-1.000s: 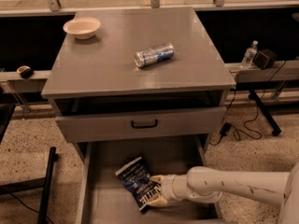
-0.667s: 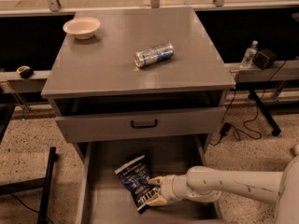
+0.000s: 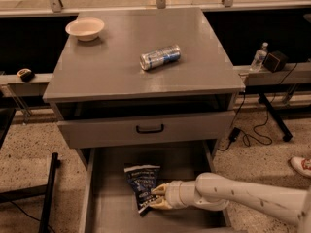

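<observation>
Camera view: the gripper [image 3: 156, 198], low inside the open bottom drawer [image 3: 99, 212], pinches the right edge of the dark snack bag [image 3: 142, 182] lying on the drawer floor, judged the grasp stage; any lift must clear the upper drawer front [image 3: 146, 130].

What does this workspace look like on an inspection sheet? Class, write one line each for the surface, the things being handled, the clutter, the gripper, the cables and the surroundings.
Surface: grey cabinet top; below it the bottom drawer stands open.
Things handled: a dark snack bag lies in the open drawer.
Clutter: a bowl at the back left of the top; a can on its side near the middle.
Gripper: the gripper is low inside the open drawer, touching the bag's right edge.
Cables: a black cable on the floor, right of the cabinet.
Surroundings: a water bottle and a black box on the right ledge; a shoe at the right edge.
</observation>
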`<state>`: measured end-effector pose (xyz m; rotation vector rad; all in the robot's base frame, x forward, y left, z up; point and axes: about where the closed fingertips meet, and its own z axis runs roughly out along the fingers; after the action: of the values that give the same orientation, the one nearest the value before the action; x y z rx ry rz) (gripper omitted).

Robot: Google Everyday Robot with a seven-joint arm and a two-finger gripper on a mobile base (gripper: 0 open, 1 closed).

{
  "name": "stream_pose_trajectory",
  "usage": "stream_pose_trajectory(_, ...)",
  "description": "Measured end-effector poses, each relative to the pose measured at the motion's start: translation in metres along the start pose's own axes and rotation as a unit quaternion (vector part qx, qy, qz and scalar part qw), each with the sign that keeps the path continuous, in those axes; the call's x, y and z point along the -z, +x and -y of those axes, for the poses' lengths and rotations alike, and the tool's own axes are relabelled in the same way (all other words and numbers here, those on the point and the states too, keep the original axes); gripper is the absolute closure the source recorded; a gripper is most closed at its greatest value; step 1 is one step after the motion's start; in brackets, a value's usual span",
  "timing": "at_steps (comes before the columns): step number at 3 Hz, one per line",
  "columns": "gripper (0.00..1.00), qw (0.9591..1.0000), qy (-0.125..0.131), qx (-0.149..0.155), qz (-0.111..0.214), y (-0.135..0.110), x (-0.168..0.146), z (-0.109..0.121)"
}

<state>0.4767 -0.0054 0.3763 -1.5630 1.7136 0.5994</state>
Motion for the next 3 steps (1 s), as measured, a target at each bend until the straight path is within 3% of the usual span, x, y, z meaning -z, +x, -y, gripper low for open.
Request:
stream_pose_trajectory(1, 1.00, 0.9920, 0.013, 0.044, 0.117, -0.050, 0.026, 0.001)
stream_pose_trajectory(2, 1.00, 0.9702, 0.032, 0.125, 0.205, -0.114, 0.090, -0.016)
stream_pose_trajectory(3, 1.00, 0.9603, 0.072, 0.175, 0.205, -0.152, 0.174, -0.035)
